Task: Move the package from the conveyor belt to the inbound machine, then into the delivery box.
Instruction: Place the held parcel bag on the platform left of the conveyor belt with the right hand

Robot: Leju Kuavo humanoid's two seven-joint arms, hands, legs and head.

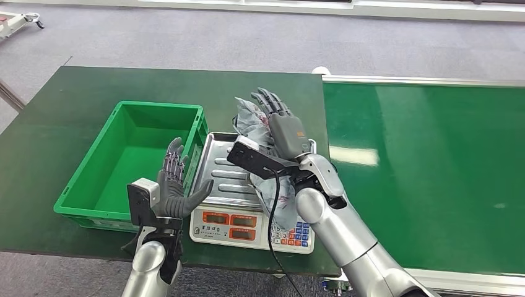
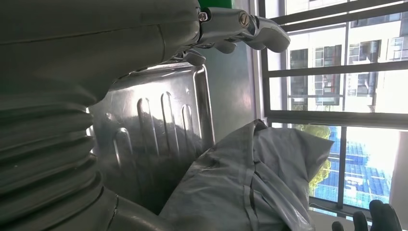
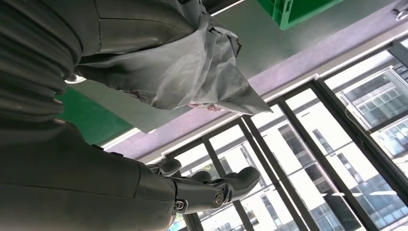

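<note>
Green desk (image 1: 74, 105) carried the scale (image 1: 247, 226) and delivery box (image 1: 133, 158); your right hand (image 1: 282, 127) pressed the package (image 1: 254, 127) against its palm above the tray, left hand (image 1: 176, 185) spread empty beside it. You were likely about to weigh it; next, set it down on the scale tray.

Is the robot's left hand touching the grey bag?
Apart. The head view shows the left hand open by the green box, with bare scale tray before the bag.
</note>
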